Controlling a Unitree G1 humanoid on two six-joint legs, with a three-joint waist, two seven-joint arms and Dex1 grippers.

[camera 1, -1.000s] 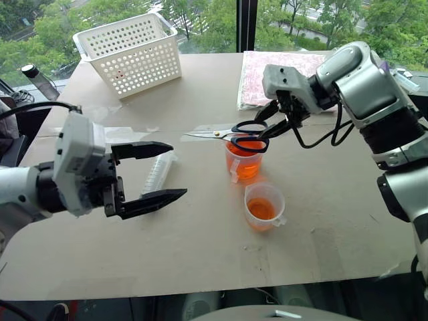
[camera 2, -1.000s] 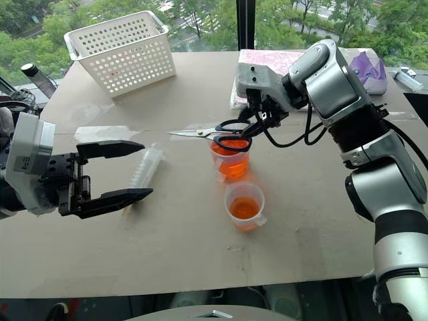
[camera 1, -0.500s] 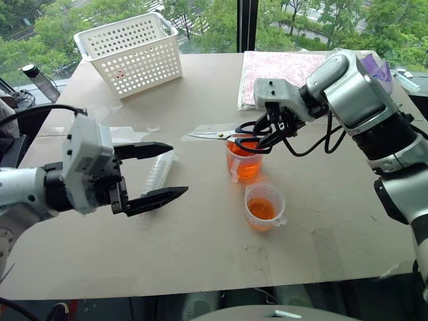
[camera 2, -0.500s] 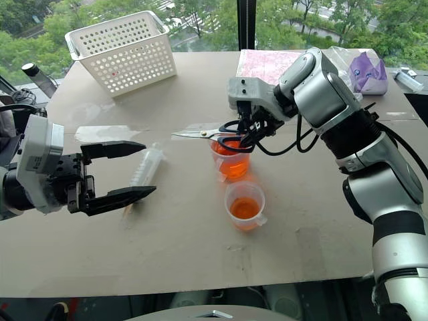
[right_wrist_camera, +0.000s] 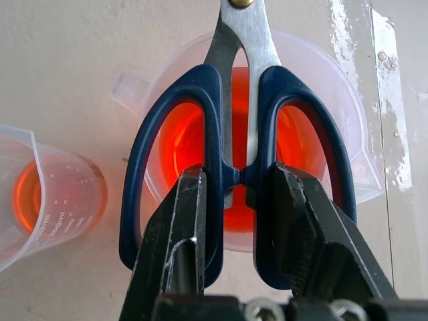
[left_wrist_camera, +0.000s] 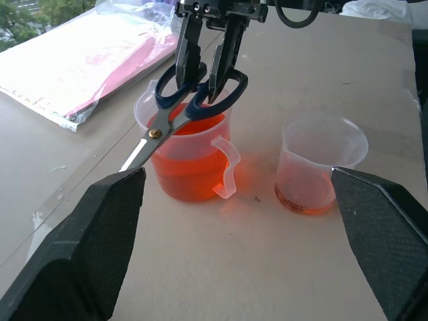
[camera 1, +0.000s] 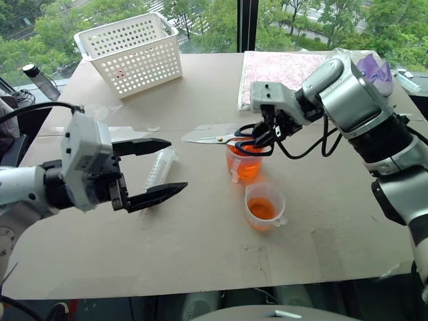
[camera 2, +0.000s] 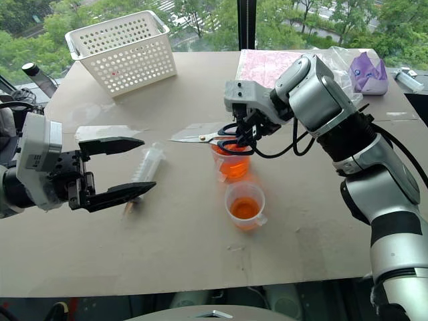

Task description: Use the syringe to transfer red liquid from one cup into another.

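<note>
My right gripper [right_wrist_camera: 231,200] pinches the blue handles of the scissors [camera 1: 231,138] lying across the fuller cup [camera 1: 244,164], so its mouth is barred from above. The second cup [camera 1: 263,206] stands just beside it, mouth unobstructed. My left gripper [camera 1: 160,170] hangs wide over the syringe [camera 1: 159,170] on the desk [camera 1: 200,247], nothing between them. The near desk is bare. At the far edge, the white basket [camera 1: 130,52] and a pink packet [camera 1: 281,70] stand out of the way.

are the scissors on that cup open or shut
Shut. The scissors lie across the fuller cup's rim with both blue handle loops pressed together and the blades forming one closed point; the right gripper pinches the handles.
</note>
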